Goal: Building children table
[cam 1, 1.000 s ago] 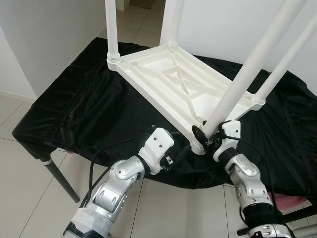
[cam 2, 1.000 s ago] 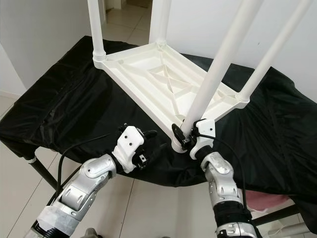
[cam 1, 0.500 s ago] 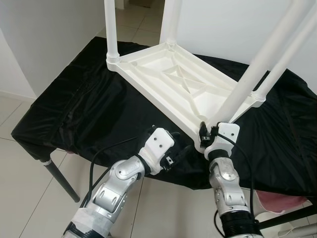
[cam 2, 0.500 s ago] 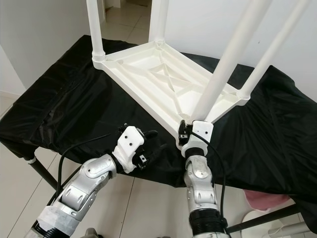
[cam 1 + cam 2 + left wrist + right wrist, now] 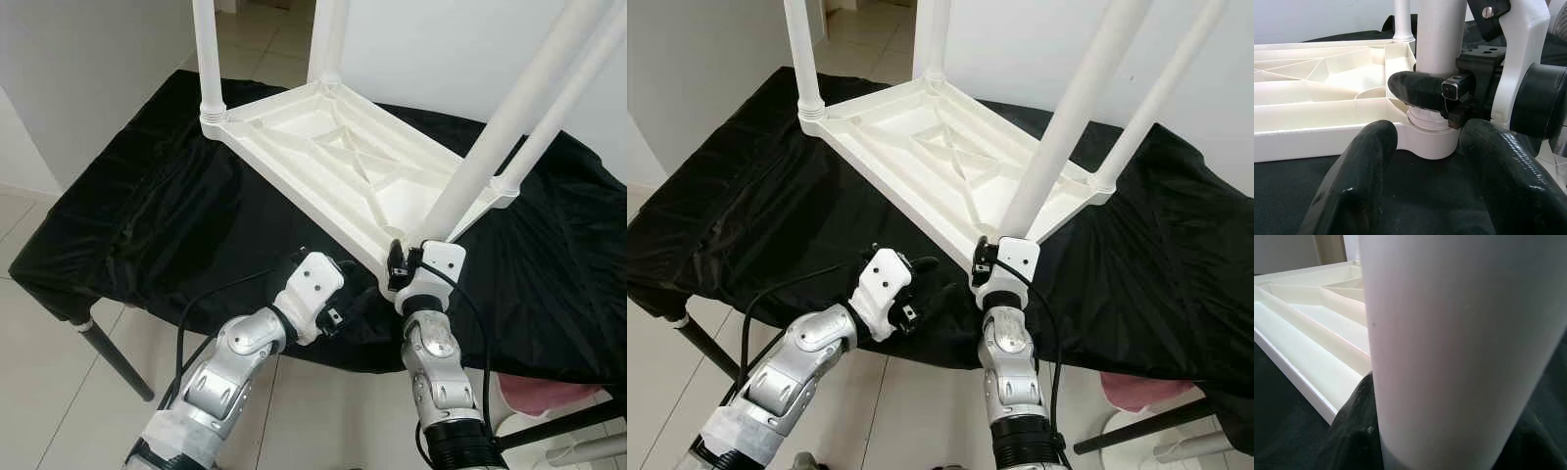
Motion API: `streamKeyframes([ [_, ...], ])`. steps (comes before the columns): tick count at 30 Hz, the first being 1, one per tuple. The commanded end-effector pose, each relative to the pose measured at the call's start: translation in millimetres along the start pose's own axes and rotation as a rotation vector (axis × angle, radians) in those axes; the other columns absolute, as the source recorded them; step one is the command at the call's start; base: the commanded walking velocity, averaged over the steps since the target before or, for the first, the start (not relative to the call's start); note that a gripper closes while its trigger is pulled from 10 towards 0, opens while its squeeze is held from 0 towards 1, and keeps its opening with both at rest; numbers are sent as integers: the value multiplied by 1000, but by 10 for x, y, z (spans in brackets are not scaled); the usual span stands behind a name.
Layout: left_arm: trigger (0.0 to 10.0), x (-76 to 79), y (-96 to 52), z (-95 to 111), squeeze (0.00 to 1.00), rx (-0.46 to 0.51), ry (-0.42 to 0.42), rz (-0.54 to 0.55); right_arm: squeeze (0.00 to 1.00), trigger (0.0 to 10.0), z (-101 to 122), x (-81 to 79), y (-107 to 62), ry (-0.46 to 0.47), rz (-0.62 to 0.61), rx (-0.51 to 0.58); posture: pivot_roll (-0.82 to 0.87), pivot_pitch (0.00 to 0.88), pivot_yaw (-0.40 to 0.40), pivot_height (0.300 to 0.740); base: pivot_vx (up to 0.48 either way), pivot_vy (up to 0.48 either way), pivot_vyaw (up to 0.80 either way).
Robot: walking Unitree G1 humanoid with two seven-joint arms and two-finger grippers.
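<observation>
Upturned white plastic children's table [image 5: 343, 162] on black cloth-covered bench [image 5: 147, 215], frame centre. Right gripper [image 5: 400, 262] clamped round nearest white tubular leg [image 5: 490, 147] at base; left gripper [image 5: 1422, 161] spread wide, just beside.

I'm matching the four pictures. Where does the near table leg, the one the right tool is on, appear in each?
Left eye view: near table leg, rising right of centre from the near corner.
Right eye view: same leg, above the right tool.
Left wrist view: upright at top centre.
Right wrist view: close up, middle to right.
Shared landmark: the upturned white tabletop.
</observation>
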State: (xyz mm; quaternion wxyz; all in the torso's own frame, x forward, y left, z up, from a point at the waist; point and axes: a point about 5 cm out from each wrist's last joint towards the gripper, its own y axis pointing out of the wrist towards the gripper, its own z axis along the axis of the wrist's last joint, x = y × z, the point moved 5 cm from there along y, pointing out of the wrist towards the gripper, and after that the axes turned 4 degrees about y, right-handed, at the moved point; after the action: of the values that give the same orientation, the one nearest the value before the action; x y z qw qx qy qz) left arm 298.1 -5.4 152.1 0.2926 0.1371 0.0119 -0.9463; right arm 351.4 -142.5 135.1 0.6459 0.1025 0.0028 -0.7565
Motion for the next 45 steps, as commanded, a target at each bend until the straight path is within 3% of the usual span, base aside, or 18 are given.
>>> streamKeyframes([
  [1, 10000, 43, 11, -4, 0, -6, 5, -28, 1000, 10000, -128, 63, -28, -14, -36, -56, 42, 92, -83, 740, 0, 0, 0],
  [7, 10000, 50, 1, 0, 0, -5, 6, -35, 1000, 10000, -80, 69, -44, 3, -19, -40, 39, 97, -85, 740, 0, 0, 0],
  [14, 10000, 16, -71, -6, 0, -13, -11, -39, 1000, 10000, -57, 50, -137, -13, 89, -23, 40, 95, -85, 740, 0, 0, 0],
  [15, 10000, -6, -86, 8, 0, -10, -14, -33, 27, 10000, -50, 60, -160, -16, 134, -16, 42, 94, -88, 740, 0, 0, 0],
  [20, 10000, -30, -105, 14, 0, -9, -16, -27, 0, 10000, -27, 73, -182, -18, 205, -5, 39, 93, -89, 740, 0, 0, 0],
  [23, 10000, 32, -139, -4, 0, -16, -21, -47, 0, 10000, 53, 94, -99, -51, 341, 18, 39, 92, -88, 740, 0, 0, 0],
  [30, 10000, 70, -172, -54, 0, -42, -25, -71, 0, 10000, 153, 143, 67, -102, 487, 11, 44, 89, -84, 740, 0, 0, 0],
  [35, 10000, 46, -166, -37, 0, -40, -29, -63, 0, 10000, 144, 130, 159, -144, 569, -14, 46, 82, -80, 740, 0, 0, 0],
  [37, 10000, 38, -152, -22, 0, -35, -30, -62, 0, 10000, 79, 55, 145, -164, 644, -43, 48, 76, -82, 740, 0, 0, 0],
  [42, 10000, 37, -143, -13, 0, -33, -29, -62, 0, 10000, 28, 9, 118, -172, 695, -63, 49, 75, -83, 740, 0, 0, 0],
  [43, 10000, 34, -138, -7, 0, -32, -27, -61, 0, 0, 8, 6, 111, -161, 706, -71, 50, 73, -84, 740, 0, 0, 0],
  [45, 10000, 35, -130, 2, 0, -28, -29, -60, 0, 0, -50, 22, 83, -149, 725, -93, 51, 67, -84, 740, 0, 0, 0],
])
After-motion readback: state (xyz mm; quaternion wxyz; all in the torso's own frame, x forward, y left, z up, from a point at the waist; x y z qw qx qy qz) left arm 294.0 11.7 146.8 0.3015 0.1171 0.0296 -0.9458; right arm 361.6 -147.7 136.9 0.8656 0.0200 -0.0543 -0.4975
